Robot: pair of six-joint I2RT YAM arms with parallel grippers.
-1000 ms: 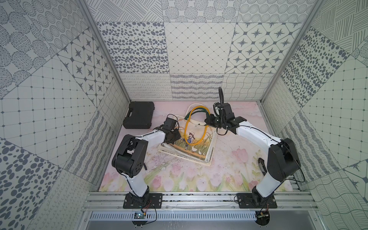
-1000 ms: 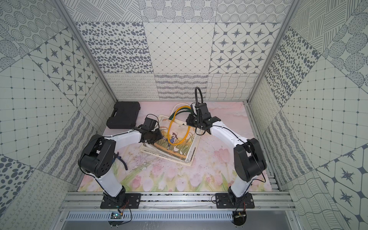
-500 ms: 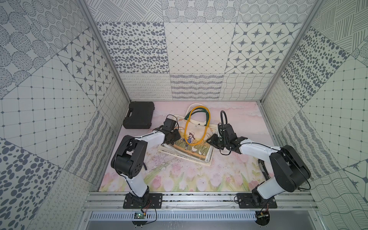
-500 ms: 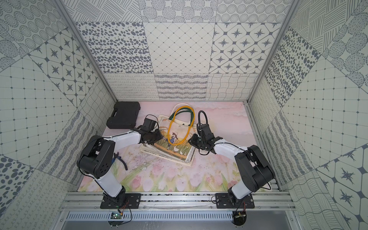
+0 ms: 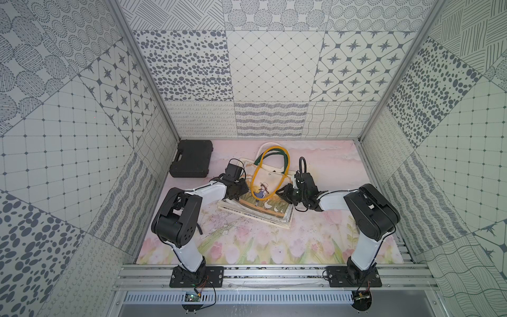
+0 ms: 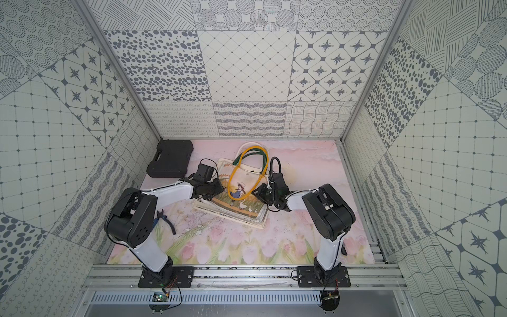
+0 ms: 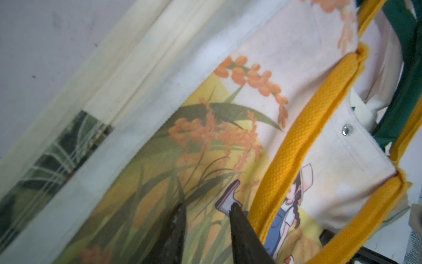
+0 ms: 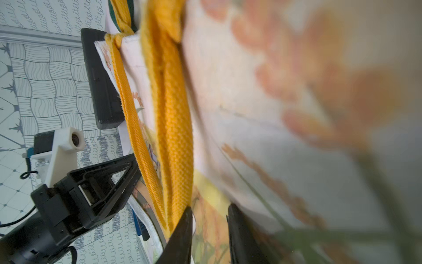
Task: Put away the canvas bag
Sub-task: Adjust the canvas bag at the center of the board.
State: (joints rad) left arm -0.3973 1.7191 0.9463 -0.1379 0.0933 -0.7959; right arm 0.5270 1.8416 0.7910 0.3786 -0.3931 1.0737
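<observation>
One change is noted: the right gripper [image 5: 283, 192] is no longer poised over the yellow handle [image 5: 272, 148] toward the back edge of the table [image 5: 329, 164], but is brought down against the right side of the canvas bag [image 5: 264, 192]. The left gripper [image 5: 241, 191] is kept at the bag's left side, as before. The bag is laid flat, print upward, on top of a stack of similar bags [image 5: 277, 219] at the middle of the table, nearer the back edge, with one handle pointed rearward and the other folded forward over the print. In each wrist view the fingers are seen narrowly parted over the printed cloth, and nothing is visibly pinched between them. The handle is judged released, and the bag is now flanked on both sides, probably so that it can be gripped and carried off.
</observation>
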